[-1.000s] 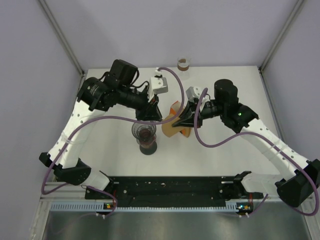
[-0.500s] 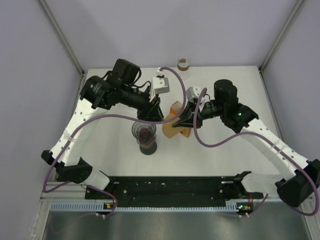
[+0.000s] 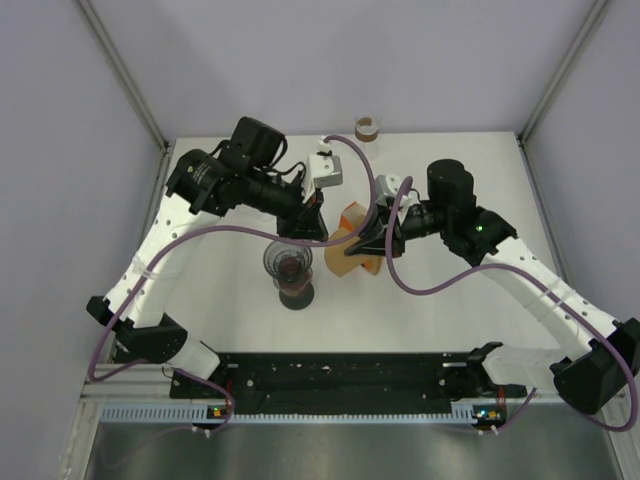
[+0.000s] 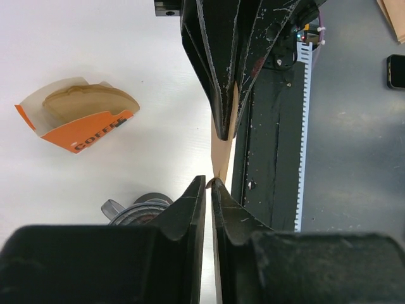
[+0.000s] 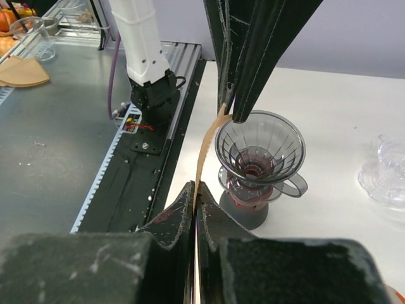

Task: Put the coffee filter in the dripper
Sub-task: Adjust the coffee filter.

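The coffee filter (image 5: 202,149) stands edge-on just beside the dripper (image 5: 259,149) rim. Its long axis runs between the left gripper (image 4: 209,183) and the right gripper (image 5: 194,187), and both pinch it. Since one second ago the left arm has shifted slightly, and the filter stays beside the dripper.

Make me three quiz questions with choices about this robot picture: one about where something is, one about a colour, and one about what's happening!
1. Where does the dripper stand?
A on the table
B inside the box
C in a gripper

2. What colour is the filter box?
A blue
B orange
C green

3. What is happening to the coffee filter?
A it lies in the dripper
B it lies flat on the table
C both grippers pinch it

Answers:
1 A, its base rests on the white table.
2 B, its card front is orange.
3 C, the left gripper and right gripper each clamp an edge, outside the dripper.
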You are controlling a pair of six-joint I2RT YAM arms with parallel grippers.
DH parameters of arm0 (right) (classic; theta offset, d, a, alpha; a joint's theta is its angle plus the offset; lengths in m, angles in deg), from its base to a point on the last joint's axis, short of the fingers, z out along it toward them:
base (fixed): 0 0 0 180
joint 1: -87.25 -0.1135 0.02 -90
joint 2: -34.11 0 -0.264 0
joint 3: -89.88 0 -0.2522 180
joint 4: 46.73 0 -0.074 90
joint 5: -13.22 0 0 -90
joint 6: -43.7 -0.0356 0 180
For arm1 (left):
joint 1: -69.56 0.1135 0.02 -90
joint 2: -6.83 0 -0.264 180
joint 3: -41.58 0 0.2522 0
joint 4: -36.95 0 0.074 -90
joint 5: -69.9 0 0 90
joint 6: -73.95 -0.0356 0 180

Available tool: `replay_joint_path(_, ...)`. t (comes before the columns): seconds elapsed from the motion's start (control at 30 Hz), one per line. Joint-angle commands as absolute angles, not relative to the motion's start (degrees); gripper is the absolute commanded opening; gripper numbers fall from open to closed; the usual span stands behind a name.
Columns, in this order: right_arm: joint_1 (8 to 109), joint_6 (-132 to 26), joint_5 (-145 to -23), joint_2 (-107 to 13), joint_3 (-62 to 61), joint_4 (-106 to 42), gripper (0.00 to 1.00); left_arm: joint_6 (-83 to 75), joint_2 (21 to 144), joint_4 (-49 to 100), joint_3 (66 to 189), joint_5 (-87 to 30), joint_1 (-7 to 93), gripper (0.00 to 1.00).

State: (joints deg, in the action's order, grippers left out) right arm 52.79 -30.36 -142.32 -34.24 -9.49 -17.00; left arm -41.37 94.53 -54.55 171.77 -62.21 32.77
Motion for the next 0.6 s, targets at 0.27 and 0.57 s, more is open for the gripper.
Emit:
replay_joint_path(0.27, 52.7, -28.8, -142.2, -34.3, -6.8, -17.1, 0.00, -44.7, 94.9, -59.9, 173.8, -67.1, 32.9, 0.00)
replay_joint_path(0.57, 52.6, -28.8, -141.2, -34.3, -6.7, -16.9, 0.00, -45.9, 94.8, -61.9, 172.4, -67.4, 32.8, 0.09)
